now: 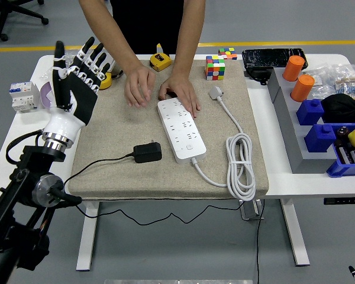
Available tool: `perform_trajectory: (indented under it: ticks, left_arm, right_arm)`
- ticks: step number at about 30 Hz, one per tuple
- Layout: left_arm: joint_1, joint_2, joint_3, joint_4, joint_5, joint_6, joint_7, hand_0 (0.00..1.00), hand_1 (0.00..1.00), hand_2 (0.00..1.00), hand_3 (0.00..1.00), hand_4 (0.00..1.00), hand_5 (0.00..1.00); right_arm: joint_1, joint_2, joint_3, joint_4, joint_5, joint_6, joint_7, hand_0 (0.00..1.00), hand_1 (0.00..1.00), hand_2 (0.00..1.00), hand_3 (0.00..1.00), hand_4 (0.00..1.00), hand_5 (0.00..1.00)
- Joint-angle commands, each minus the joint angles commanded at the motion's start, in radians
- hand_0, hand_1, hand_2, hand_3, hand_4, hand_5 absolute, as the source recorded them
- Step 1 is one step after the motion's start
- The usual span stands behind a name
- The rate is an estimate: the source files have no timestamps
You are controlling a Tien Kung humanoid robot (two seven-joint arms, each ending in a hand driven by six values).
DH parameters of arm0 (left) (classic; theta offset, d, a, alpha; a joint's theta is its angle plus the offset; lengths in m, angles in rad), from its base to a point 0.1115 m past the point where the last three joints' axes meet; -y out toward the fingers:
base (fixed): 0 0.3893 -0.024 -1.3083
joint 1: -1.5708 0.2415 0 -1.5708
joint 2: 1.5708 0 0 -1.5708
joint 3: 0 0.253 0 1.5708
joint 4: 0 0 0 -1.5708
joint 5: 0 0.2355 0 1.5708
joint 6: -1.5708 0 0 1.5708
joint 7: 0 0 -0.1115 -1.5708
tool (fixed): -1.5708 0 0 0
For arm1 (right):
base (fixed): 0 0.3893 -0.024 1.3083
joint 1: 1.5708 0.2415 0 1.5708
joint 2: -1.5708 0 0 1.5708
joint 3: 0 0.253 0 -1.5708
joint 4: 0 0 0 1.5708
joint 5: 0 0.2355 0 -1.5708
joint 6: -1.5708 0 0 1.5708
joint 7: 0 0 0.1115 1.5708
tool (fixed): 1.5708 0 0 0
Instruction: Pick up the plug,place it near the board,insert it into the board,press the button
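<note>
— Beige felt mat point(106, 151) nearest us, w/ the black plug point(148, 152) lying on it, cord trailing off the left edge. Nothing's holding it.

— And the white board point(181, 129)?

— Just right of the plug, apart from it, angled on the mat; its white cable point(241, 163) coiled on the right.

— Our left hand point(77, 80)?

— Raised over the mat's left edge, palm out, fingers spread wide, gripping nothing. Well apart from plug & board.

— Farther back?

— We see a person's hand point(182, 96) resting on the board's far end, the other hand point(139, 87) just left of it on the mat. Rubik's cube point(215, 67) beyond, at the mat's far edge.
</note>
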Motion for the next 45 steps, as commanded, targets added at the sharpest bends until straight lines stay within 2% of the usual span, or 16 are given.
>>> perform_trajectory:
  ticks: [2,3,6,11,16,19,20,26,27,31,35,38,39,41,44,45]
  left_arm:
    - [0.017,0.007,-0.022,0.005,-0.078,-0.008,0.008,0.861,0.878,0.861,0.886,0.998,0.998]
    - [0.042,0.011,-0.067,0.016,-0.093,0.015,0.023,0.861,0.878,0.861,0.886,0.998,0.998]
    - [0.052,0.011,-0.092,0.017,-0.037,0.032,0.031,0.861,0.878,0.861,0.886,0.998,0.998]
    - [0.093,-0.01,-0.189,-0.015,0.173,0.134,0.062,0.861,0.899,0.866,0.885,0.998,0.998]
    - [0.108,-0.025,-0.228,-0.06,0.381,0.183,0.096,0.873,0.923,0.882,0.895,0.998,0.998]
    - [0.105,-0.029,-0.235,-0.088,0.517,0.209,0.118,0.873,0.923,0.882,0.895,0.998,0.998]
    - [0.104,-0.028,-0.236,-0.096,0.556,0.215,0.123,0.933,0.992,0.938,0.933,0.998,0.998]
    - [0.114,-0.018,-0.229,-0.103,0.803,0.23,0.133,0.933,0.992,0.938,0.933,0.998,0.998]
    - [0.115,-0.015,-0.224,-0.109,0.855,0.237,0.129,0.975,0.998,0.975,0.953,0.998,0.998]
    - [0.109,-0.003,-0.216,-0.114,1.011,0.246,0.121,0.975,0.998,0.975,0.953,0.998,0.998]
    - [0.095,-0.007,-0.218,-0.114,1.157,0.244,0.124,0.984,0.998,0.979,0.955,0.998,0.998]
    - [0.082,-0.014,-0.214,-0.106,1.181,0.241,0.13,0.984,0.998,0.979,0.955,0.998,0.998]
    - [0.079,-0.013,-0.212,-0.104,1.181,0.242,0.13,0.998,0.998,0.994,0.96,0.998,0.998]
    - [0.066,-0.006,-0.2,-0.091,1.179,0.248,0.132,0.998,0.998,0.994,0.96,0.998,0.998]
    - [0.054,-0.006,-0.184,-0.074,1.184,0.261,0.124,0.998,0.998,0.994,0.96,0.998,0.998]
    - [0.052,-0.007,-0.179,-0.068,1.185,0.267,0.119,0.998,0.998,0.998,0.97,0.998,0.998]
  right_arm:
    - [0.0,-0.001,-0.002,0.0,0.001,0.0,0.001,0.748,0.742,0.722,0.773,0.998,0.979]
    - [0.001,-0.002,-0.005,0.0,0.003,0.0,0.004,0.748,0.742,0.722,0.773,0.998,0.979]
    - [0.0,-0.003,-0.009,0.0,0.006,-0.001,0.007,0.748,0.742,0.722,0.773,0.998,0.979]
    - [-0.011,-0.01,-0.019,0.0,0.01,-0.001,0.016,0.746,0.742,0.722,0.773,0.998,0.979]
    - [-0.022,-0.019,-0.019,0.0,0.009,-0.001,0.024,0.746,0.744,0.722,0.773,0.998,0.978]
    - [-0.021,-0.031,-0.054,0.0,0.032,-0.011,0.046,0.746,0.744,0.722,0.773,0.998,0.978]
    - [-0.018,-0.034,-0.063,0.0,0.038,-0.019,0.055,0.777,0.749,0.725,0.777,0.998,0.98]
    - [-0.021,-0.032,-0.063,0.0,0.002,-0.074,0.101,0.777,0.749,0.725,0.777,0.998,0.98]
    - [-0.021,-0.033,-0.064,0.0,-0.014,-0.085,0.107,0.946,0.86,0.8,0.827,0.998,0.994]
    - [-0.023,-0.039,-0.1,0.0,-0.003,-0.096,0.125,0.946,0.86,0.8,0.827,0.998,0.994]
    - [-0.028,-0.046,-0.121,0.0,0.018,-0.1,0.136,0.963,0.871,0.804,0.827,0.998,0.987]
    - [-0.03,-0.051,-0.09,0.0,-0.022,-0.136,0.14,0.963,0.871,0.804,0.827,0.998,0.987]
    - [-0.029,-0.052,-0.083,0.0,-0.034,-0.149,0.143,0.998,0.88,0.824,0.819,0.998,0.95]
    - [-0.026,-0.059,-0.065,0.0,-0.064,-0.2,0.16,0.998,0.88,0.824,0.819,0.998,0.95]
    - [-0.02,-0.077,-0.092,0.0,-0.049,-0.239,0.178,0.998,0.88,0.824,0.819,0.998,0.95]
    - [-0.016,-0.083,-0.107,0.0,-0.034,-0.249,0.188,0.998,0.901,0.843,0.82,0.998,0.919]
